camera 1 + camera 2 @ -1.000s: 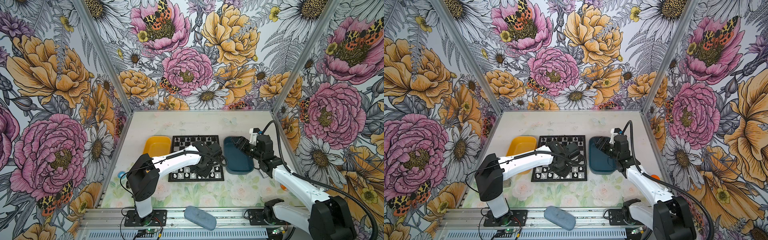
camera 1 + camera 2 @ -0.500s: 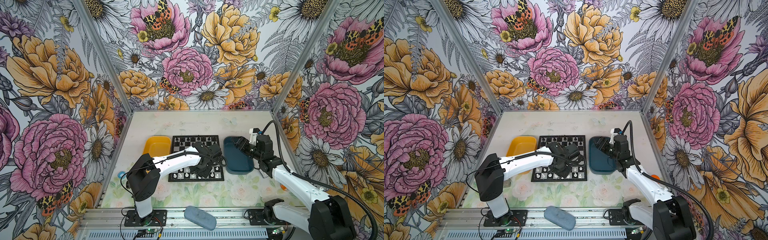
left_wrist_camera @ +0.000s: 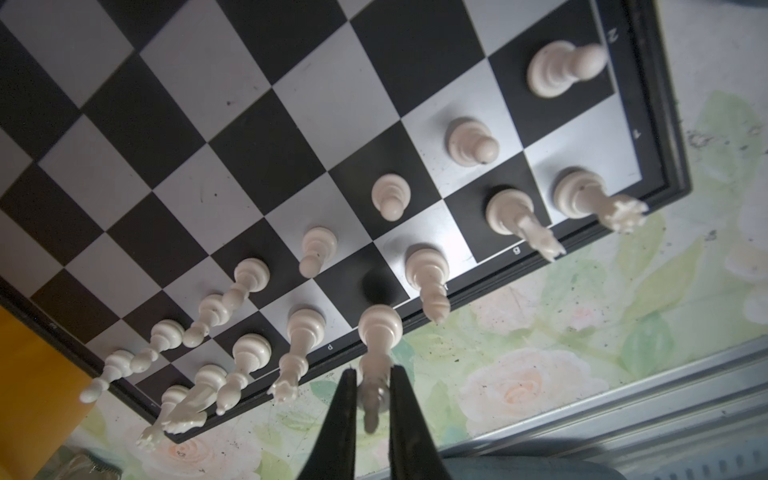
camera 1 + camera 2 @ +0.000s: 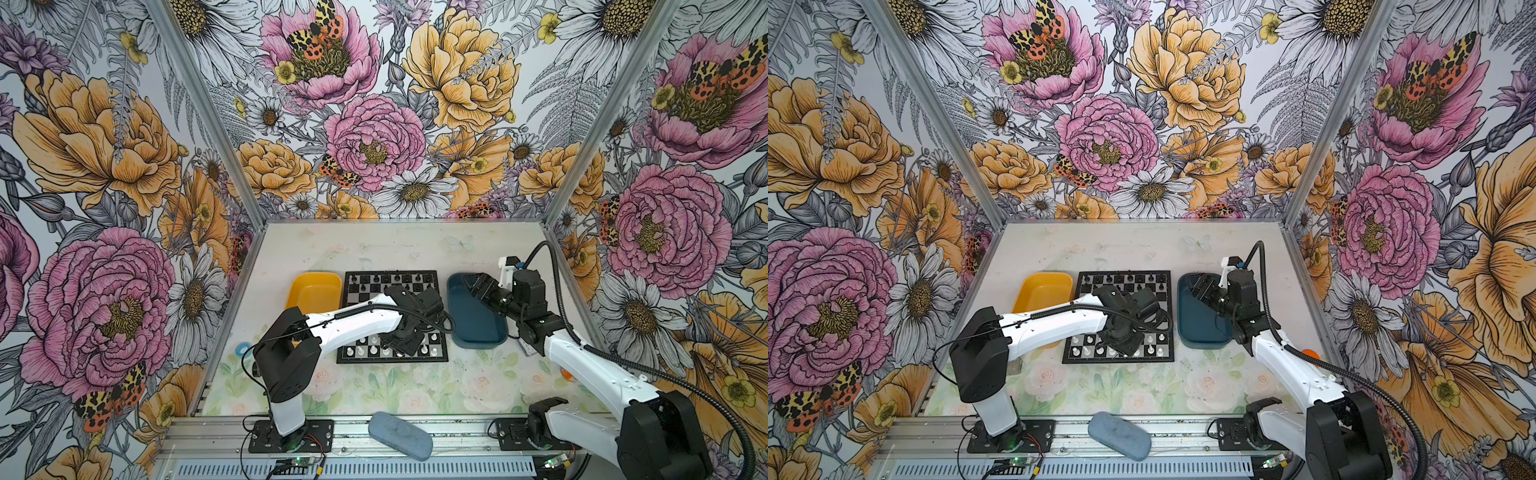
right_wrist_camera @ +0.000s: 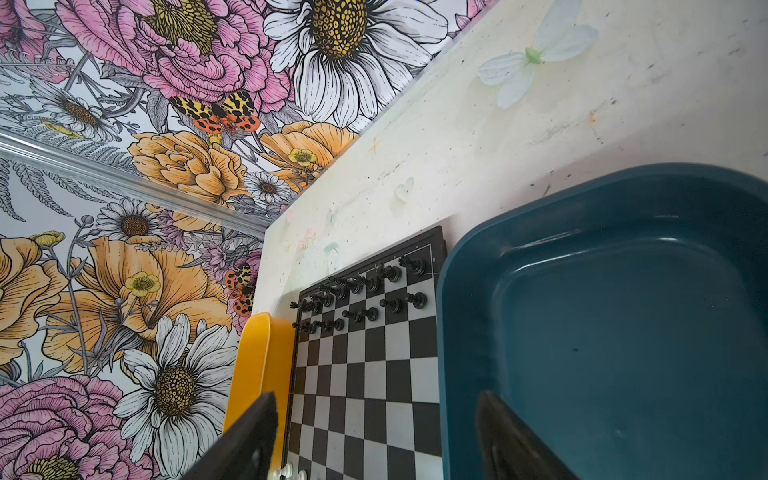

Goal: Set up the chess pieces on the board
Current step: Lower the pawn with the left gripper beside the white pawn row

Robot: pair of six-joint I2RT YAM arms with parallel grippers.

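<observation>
Fingers (image 3: 343, 419) of the left gripper (image 3: 372, 399) are shut on the top of a white chess piece (image 3: 379, 332), held above the board (image 3: 249, 158) by its one bare back-row square; placing is in hand, needing a straight lowering, then release

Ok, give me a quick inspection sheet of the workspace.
Surface: table, faded floral print, scuffed and speckled.
Job's things: board centred; white chess pieces fill its two near rows except one back-row square; black chessmen on the far rows.
Clutter: yellow tray and blue tray flank the board, nothing seen in their visible parts; grey pad on the front rail; blue item and orange item at the table's sides.
Hands: left hand shut on a white piece, held by its top near the open square; right hand open above the blue tray.
Cables: black cable loops off the left wrist over the board; ribbed hose along the right arm.
Surroundings: floral walls, metal frame; nothing else seen.
</observation>
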